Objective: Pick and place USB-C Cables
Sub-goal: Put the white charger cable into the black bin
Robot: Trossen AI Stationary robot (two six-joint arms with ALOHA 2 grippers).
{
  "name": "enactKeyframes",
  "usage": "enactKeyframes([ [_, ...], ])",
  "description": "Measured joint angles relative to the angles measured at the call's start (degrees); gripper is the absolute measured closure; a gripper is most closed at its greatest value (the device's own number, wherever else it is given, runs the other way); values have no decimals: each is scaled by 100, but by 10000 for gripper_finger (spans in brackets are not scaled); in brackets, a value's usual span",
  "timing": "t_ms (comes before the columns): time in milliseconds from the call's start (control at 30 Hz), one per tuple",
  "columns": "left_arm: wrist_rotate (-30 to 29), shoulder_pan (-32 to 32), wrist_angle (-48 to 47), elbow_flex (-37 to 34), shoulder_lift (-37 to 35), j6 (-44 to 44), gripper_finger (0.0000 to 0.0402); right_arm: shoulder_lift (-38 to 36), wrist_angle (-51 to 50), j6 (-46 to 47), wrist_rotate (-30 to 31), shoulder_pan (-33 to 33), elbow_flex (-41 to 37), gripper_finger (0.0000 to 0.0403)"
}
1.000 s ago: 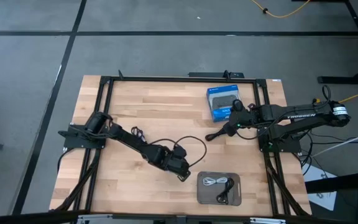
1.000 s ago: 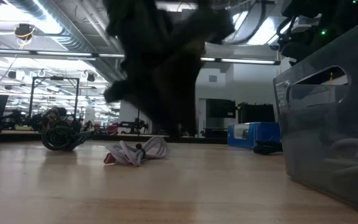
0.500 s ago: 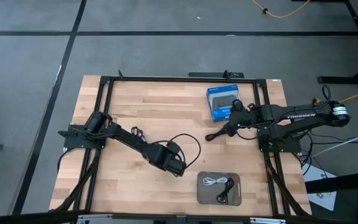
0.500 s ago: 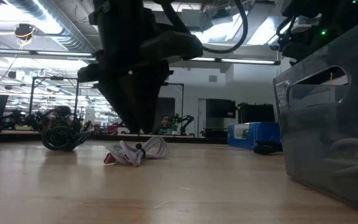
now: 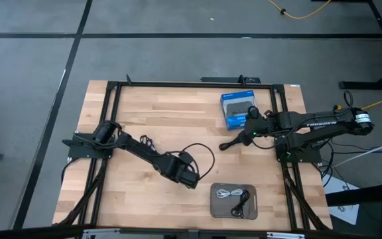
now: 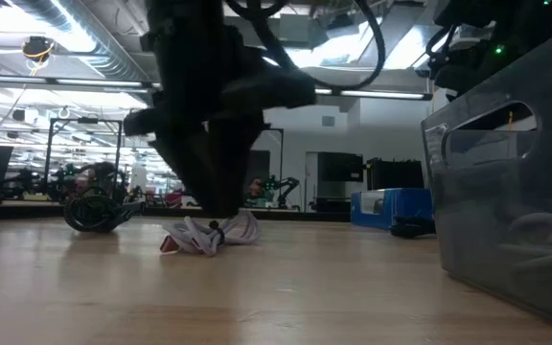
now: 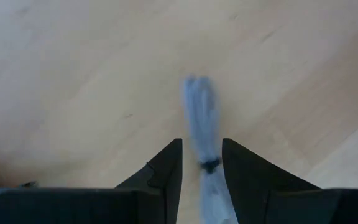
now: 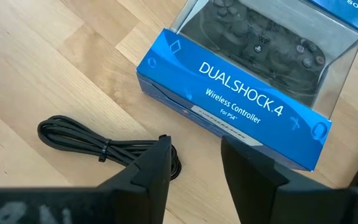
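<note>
A light grey bundled USB-C cable (image 6: 211, 233) lies flat on the wood; the high view hides it under my left arm. My left gripper (image 7: 202, 168) points down over it, open, one finger on each side of the bundle (image 7: 201, 124); I cannot tell whether they touch it. A black bundled cable (image 8: 104, 149) lies by the blue box, just ahead of my right gripper (image 8: 194, 180), which is open and hovers near the right rail (image 5: 234, 141). Another dark coil (image 6: 94, 209) rests farther left (image 5: 146, 141). A white cable (image 5: 227, 194) and a black one (image 5: 242, 203) lie in the grey tray.
The grey tray (image 5: 214, 199) sits near the table's near edge, just right of my left gripper (image 5: 192, 183); it looms at the low view's right (image 6: 506, 192). The blue DualShock 4 box (image 5: 239, 109) stands at the far right. A black frame (image 5: 115, 133) borders the wood.
My left gripper has drawn back a little from the tray toward the table's left and is now, pointing downward, over the light grey cable. The cable itself has stayed where it lay. The right arm has kept still.
</note>
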Motion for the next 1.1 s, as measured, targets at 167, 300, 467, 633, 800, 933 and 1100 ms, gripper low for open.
enactKeyframes([
  [167, 26, 60, 171, -3, 299, 3, 295, 1, 2, 1, -2, -1, 0, 257],
  [300, 143, 92, 276, 20, 425, 334, 307, 2, 4, 2, -4, -2, -2, 257],
  [467, -119, -15, 396, 5, 357, 851, 384, 2, 9, 0, -7, -2, -4, 257],
  [633, -870, -174, 291, 184, 25, 1274, 389, 2, 3, 0, -9, -2, -4, 257],
  [800, -1551, -329, 730, 828, -228, 2406, 389, 2, 0, 0, -9, -2, -4, 257],
  [933, -1378, -391, 2414, 1281, -259, 4144, 389, 2, -7, -27, -2, 0, -4, 257],
  [1100, -220, -294, 4284, 1274, 5, 5250, 389, 2, -15, -37, -4, 0, -4, 257],
])
